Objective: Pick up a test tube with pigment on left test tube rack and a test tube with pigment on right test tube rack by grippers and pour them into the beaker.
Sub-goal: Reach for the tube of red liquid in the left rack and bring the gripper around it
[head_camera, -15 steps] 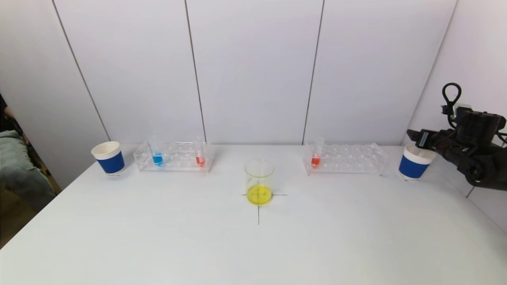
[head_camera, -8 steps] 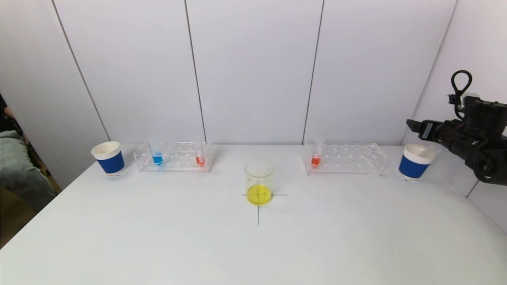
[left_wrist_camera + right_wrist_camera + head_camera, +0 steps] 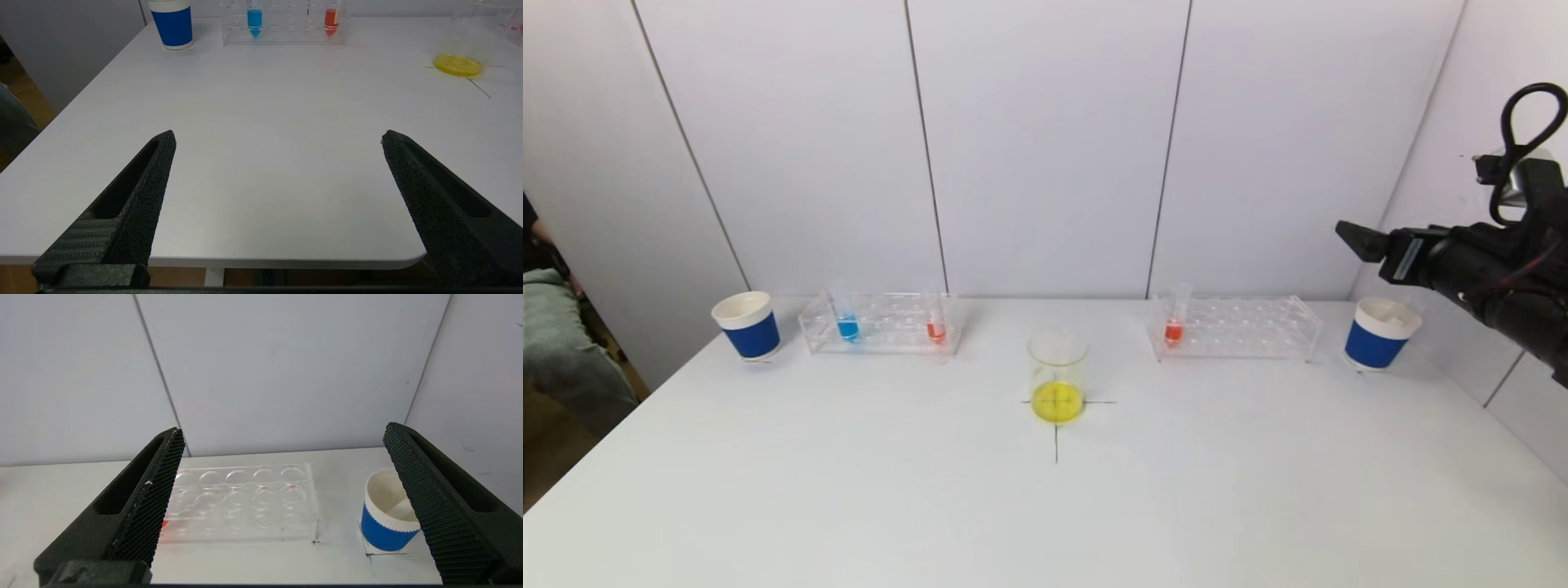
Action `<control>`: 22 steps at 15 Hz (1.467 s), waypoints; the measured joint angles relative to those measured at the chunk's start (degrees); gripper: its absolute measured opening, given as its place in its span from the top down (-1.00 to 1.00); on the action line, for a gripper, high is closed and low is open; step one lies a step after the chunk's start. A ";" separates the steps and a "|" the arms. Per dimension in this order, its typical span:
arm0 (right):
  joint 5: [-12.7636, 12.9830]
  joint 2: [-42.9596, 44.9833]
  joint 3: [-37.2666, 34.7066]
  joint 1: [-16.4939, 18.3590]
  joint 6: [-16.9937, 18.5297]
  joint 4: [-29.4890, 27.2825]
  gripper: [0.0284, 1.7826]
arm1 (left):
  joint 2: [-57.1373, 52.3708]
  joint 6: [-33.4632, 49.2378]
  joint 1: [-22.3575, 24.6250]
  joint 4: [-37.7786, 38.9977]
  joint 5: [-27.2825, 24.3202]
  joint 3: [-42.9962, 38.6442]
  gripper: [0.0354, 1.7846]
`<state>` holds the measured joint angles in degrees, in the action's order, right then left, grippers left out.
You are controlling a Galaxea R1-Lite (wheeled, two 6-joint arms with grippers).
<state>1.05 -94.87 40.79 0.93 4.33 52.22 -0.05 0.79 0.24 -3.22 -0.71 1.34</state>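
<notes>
Right hand (image 3: pixel 1349 242) up in the air at the desk's right side, above and just past the right blue paper cup (image 3: pixel 1377 334), fingers spread wide, nothing held. Left hand (image 3: pixel 278 139) low over the near left edge of the desk (image 3: pixel 1045 490), out of the head view, also wide open and empty.

Right test tube rack (image 3: pixel 1235 327) clear acrylic, one tube with red pigment (image 3: pixel 1174 327) in its leftmost slot, leaning slightly. Left test tube rack (image 3: pixel 880 324) holding a blue pigment tube (image 3: pixel 847 325) at its left end and a red pigment tube (image 3: pixel 935 327) near its right end. Beaker (image 3: pixel 1058 376) between the racks on a drawn cross, yellow liquid at the bottom. Left blue paper cup (image 3: pixel 747 325) just left of the left rack.

Step in hand, judged: right hand drawing back, up and away from the right paper cup. For the red tube in the right rack, best to swing across the rack toward its far left slot, come down from above, centre the open fingers around the exposed upper part of the tube, close gently, lift straight up to clear the slot. Tube tilted, so match its lean. Thin and slippery, likely to slide if gripped off-centre.

Labels: no writing legible.
</notes>
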 joint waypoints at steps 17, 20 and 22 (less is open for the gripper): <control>0.88 60.53 -39.74 -2.00 0.24 -12.42 -0.98 | 0.00 -0.02 0.00 -0.02 0.00 0.00 -0.98; -0.95 76.59 -39.11 -1.78 0.02 -29.99 -0.98 | 0.00 -0.02 0.00 0.00 0.02 0.00 -0.98; -2.39 85.70 -39.00 -1.44 -0.34 -40.55 -0.98 | 0.00 -0.05 0.00 -0.02 0.02 0.00 -0.98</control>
<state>-1.34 -9.17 1.79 -0.51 3.99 11.68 -0.05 0.74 0.24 -3.24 -0.68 1.34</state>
